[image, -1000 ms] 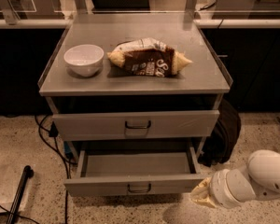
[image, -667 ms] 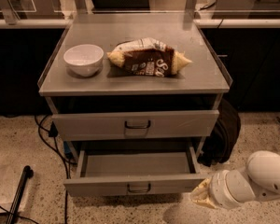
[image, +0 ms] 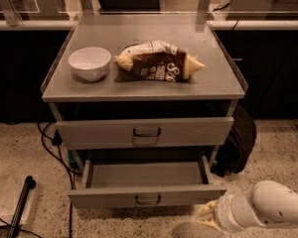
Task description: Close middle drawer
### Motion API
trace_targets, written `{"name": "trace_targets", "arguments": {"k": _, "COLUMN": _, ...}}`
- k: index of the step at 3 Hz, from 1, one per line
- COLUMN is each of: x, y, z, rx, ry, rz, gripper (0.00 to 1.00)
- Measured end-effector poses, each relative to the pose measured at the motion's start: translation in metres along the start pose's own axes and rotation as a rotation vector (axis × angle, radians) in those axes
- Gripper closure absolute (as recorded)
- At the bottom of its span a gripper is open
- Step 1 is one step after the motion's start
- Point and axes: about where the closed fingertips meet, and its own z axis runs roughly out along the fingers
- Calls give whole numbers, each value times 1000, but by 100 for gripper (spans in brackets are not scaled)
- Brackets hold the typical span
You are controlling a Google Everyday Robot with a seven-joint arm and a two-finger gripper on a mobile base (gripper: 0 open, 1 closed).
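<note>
Middle drawer (image: 146, 196) stands open, well out toward the near side, inside bare, small loop handle (image: 148, 200) centred on its flat front. Top drawer (image: 145, 132) sits above it, nearly flush. Pincer (image: 204, 213) low at near right, just beside the right end of the middle drawer front, on the white arm (image: 268, 209) coming in from the right edge; it is shut, can't tell whether it holds anything thin. On the desk (image: 154, 29): white bowl (image: 90, 62) left, snack bag (image: 159, 60) beside it. Black backpack (image: 237, 145) on the floor right of the desk, cables (image: 50, 150) left.
</note>
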Motion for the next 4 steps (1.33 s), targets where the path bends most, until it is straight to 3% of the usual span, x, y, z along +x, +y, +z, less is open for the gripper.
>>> {"name": "trace_targets", "arguments": {"k": 2, "x": 13, "y": 5, "z": 86, "rx": -42, "ry": -81, "rz": -29, "gripper": 100}}
{"name": "trace_targets", "arguments": {"k": 4, "x": 17, "y": -3, "z": 90, "rx": 3, "ry": -60, "rz": -73, "gripper": 100}}
